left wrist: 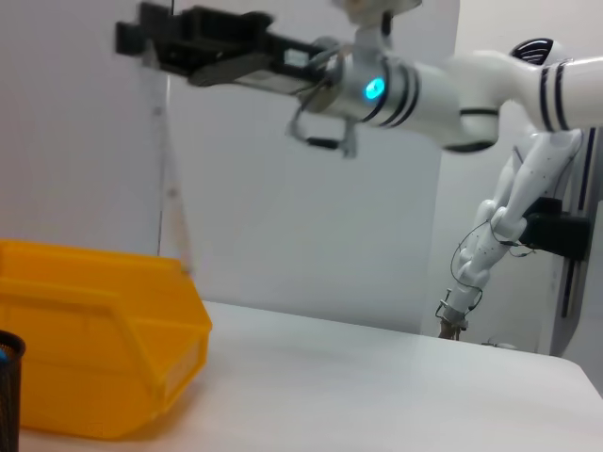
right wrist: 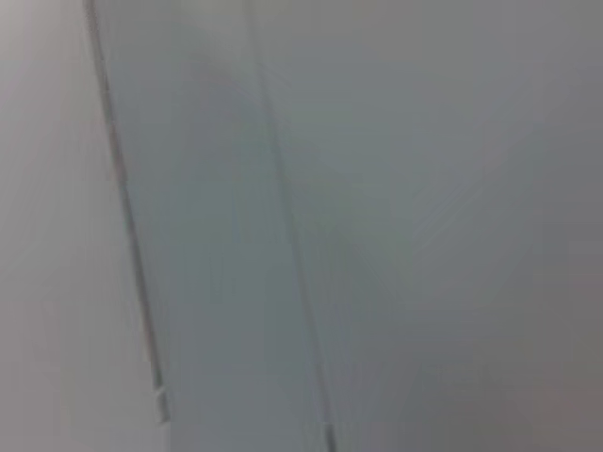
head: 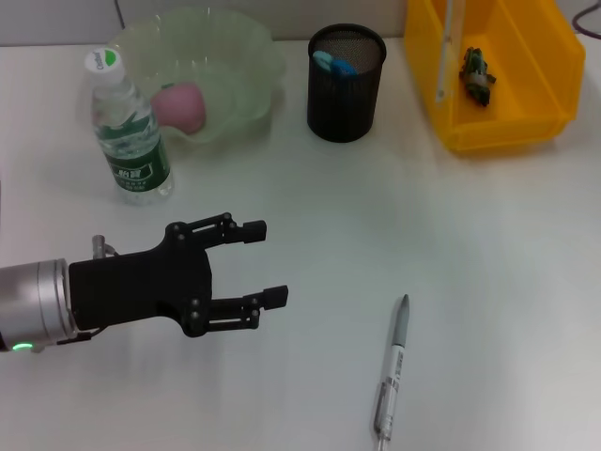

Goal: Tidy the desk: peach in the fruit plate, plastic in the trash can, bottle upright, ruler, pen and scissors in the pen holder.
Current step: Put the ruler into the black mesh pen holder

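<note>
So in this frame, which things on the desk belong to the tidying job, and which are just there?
Part of the job:
- pen, lying on the desk
- peach in the fruit plate
- bottle, upright
- pen holder
- yellow bin holding a crumpled item
- ruler held by the right gripper
- left gripper, fingers open

Just there:
- desk

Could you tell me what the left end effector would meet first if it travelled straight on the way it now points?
Probably nothing: the open left end effector points across bare desk, passing beyond the pen, though height is unclear.
</note>
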Available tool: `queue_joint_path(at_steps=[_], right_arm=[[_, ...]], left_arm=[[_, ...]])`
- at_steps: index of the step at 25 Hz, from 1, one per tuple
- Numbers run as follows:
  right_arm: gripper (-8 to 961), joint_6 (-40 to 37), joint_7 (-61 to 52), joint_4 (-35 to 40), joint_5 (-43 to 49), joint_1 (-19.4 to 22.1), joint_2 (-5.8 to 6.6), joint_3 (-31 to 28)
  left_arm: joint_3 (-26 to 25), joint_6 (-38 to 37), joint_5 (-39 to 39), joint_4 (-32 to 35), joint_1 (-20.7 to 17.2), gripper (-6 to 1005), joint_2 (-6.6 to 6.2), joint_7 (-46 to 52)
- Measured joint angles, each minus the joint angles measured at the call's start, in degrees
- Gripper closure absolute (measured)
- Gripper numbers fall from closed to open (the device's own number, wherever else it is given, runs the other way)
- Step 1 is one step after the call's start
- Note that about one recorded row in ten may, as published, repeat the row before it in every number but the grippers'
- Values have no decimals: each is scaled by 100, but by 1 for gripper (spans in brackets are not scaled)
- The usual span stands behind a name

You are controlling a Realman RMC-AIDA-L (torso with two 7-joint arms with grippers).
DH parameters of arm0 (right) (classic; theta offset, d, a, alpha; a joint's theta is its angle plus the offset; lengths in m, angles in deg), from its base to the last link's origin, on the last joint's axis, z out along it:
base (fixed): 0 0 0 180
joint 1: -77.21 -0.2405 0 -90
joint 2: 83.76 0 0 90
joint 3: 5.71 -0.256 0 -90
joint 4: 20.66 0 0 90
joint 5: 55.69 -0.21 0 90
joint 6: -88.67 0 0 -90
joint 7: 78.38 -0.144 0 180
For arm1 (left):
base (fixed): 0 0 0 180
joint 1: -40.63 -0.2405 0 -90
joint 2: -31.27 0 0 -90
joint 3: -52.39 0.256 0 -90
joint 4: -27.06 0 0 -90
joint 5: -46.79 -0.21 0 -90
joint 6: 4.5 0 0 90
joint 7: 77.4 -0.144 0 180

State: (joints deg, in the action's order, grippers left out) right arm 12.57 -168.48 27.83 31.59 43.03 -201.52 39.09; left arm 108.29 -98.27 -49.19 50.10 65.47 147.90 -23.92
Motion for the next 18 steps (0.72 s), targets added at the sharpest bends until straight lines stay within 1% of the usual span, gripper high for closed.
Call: queue_joint_path(at_steps=[3, 4, 7, 9, 12, 18], right_arm=[[561, 354, 604, -608, -215, -233, 11, -5], [561, 470, 846, -764, -267, -308, -6, -6], [560, 736, 1697, -1169, -665, -503, -121, 17], [560, 857, 2132, -1474, -1032, -624, -155, 64], [560, 1037, 2557, -1943, -1430, -857, -142, 78], [560, 1366, 2957, -2348, -1572, -1178, -156, 54]], left_arm=[[0, -34, -7, 45, 0, 197, 0, 1], [0, -34, -7, 45, 0, 197, 0, 1], [0, -59, -16, 61, -6, 197, 4, 3], [0, -59, -15, 61, -8, 197, 5, 3], [0, -64, 3, 61, -31, 197, 7, -3], [0, -80, 19, 61, -51, 197, 39, -42]])
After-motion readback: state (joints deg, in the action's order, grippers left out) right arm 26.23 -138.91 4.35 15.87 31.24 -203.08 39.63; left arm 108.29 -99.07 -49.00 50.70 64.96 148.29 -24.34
